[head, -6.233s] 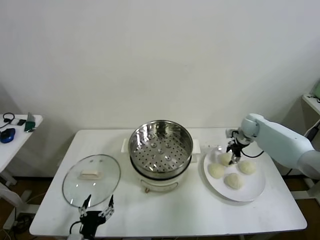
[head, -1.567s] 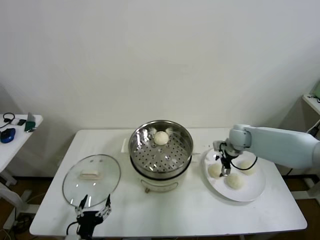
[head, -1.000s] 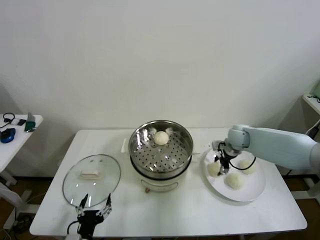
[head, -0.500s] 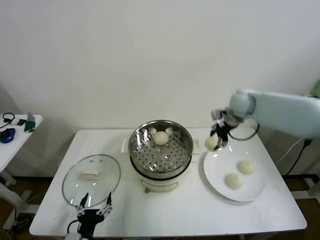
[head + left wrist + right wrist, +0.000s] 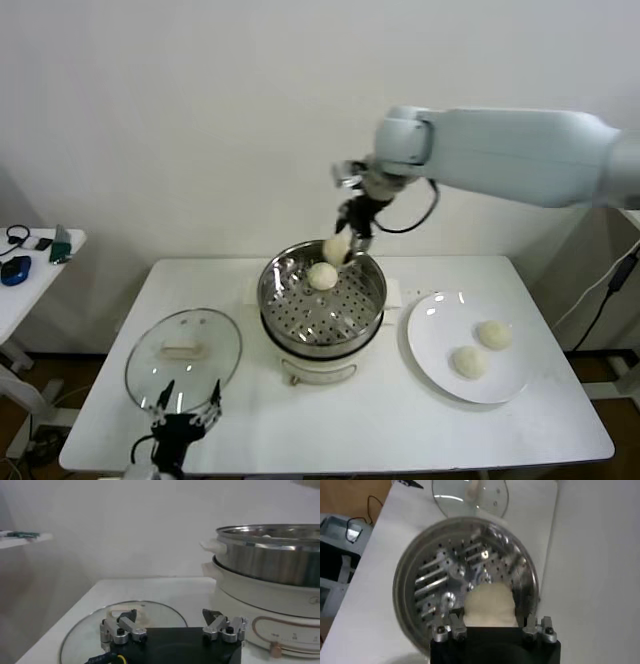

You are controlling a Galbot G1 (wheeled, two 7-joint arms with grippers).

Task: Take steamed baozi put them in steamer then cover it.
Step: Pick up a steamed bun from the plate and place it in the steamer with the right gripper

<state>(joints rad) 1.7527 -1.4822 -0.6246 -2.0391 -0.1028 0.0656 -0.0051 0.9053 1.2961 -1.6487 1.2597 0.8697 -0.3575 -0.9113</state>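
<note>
We've got the right gripper (image 5: 343, 243) up over the steamer (image 5: 322, 297), fingers clamped on one baozi (image 5: 490, 605), with the perforated tray directly below it. A second bun (image 5: 322, 275) sits in the steamer just beneath the fingers. Two more buns (image 5: 481, 347) wait on the white plate (image 5: 440, 340), well away from them. Our left gripper (image 5: 172, 625) is parked low at the counter (image 5: 380, 420) edge, fingers spread wide, with the glass cover (image 5: 183, 357) lying flat just beyond them.
</note>
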